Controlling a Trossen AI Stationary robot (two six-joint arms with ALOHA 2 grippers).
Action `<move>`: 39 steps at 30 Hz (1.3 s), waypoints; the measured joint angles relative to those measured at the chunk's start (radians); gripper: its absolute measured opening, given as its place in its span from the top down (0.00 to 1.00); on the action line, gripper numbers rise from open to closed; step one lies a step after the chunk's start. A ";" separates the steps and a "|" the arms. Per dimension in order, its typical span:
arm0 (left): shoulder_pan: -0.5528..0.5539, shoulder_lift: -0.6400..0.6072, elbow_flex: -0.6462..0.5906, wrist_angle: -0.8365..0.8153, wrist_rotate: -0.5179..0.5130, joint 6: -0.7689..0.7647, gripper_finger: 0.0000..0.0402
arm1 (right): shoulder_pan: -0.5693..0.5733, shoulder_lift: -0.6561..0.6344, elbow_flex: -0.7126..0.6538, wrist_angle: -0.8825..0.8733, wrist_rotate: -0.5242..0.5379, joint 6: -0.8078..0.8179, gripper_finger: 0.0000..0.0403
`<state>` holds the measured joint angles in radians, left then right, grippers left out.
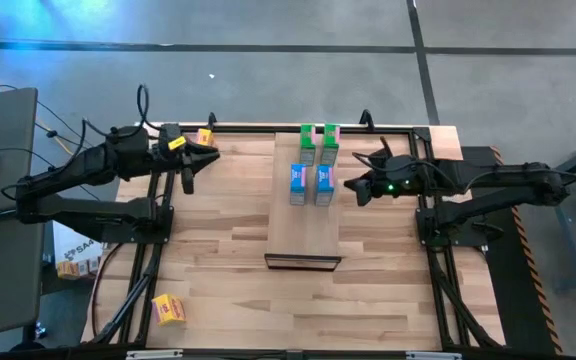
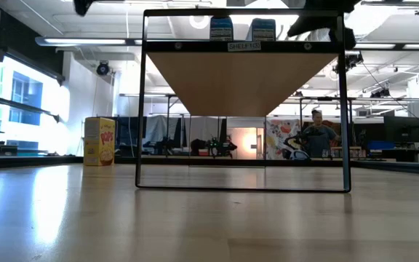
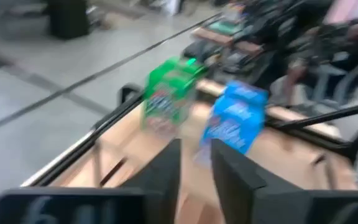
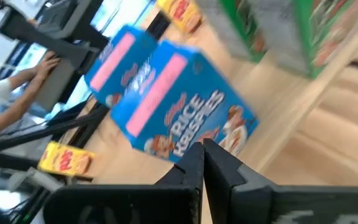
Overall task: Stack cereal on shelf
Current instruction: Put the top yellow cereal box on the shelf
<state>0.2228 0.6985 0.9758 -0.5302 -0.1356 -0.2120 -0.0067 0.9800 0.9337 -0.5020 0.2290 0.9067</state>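
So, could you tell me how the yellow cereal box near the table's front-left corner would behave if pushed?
The yellow cereal box looks like small, light cardboard, so it would probably slide easily on the smooth table. It appears to lie flat, so tipping seems unlikely.

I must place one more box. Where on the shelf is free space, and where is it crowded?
The shelf is bare on its near half, from the two blue boxes to its dark front edge. The far half is crowded: the blue pair and two green boxes stand close together, with the right claw beside the blue pair. The left claw is off the shelf, over the table.
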 joint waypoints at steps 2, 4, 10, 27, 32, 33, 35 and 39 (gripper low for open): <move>0.011 0.000 0.000 -0.058 -0.038 -0.036 0.71 | 0.000 0.000 0.031 -0.047 0.032 -0.012 1.00; 0.033 0.011 0.000 -0.102 -0.055 -0.061 0.61 | 0.000 0.000 0.053 -0.085 0.057 -0.018 1.00; 0.157 0.097 0.000 -0.203 -0.121 -0.057 0.35 | -0.012 0.000 0.063 -0.158 0.047 -0.005 1.00; 0.512 0.395 0.000 -0.371 -0.253 -0.246 0.26 | -0.085 0.001 0.063 -0.172 0.002 -0.044 1.00; 0.566 0.456 0.000 -0.366 -0.267 -0.249 0.26 | -0.085 0.001 0.063 -0.172 -0.001 -0.054 1.00; 0.573 0.467 0.000 -0.361 -0.267 -0.250 0.26 | -0.085 0.001 0.063 -0.172 -0.001 -0.055 1.00; 0.587 0.486 0.000 -0.344 -0.263 -0.250 0.26 | -0.085 0.001 0.063 -0.172 -0.001 -0.055 1.00; 0.612 0.501 -0.030 -0.271 -0.211 -0.259 0.26 | -0.085 0.001 0.063 -0.172 -0.008 -0.060 1.00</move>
<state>0.8344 1.1998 0.9455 -0.8012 -0.3468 -0.4713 -0.0917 0.9806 0.9970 -0.6735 0.2205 0.8469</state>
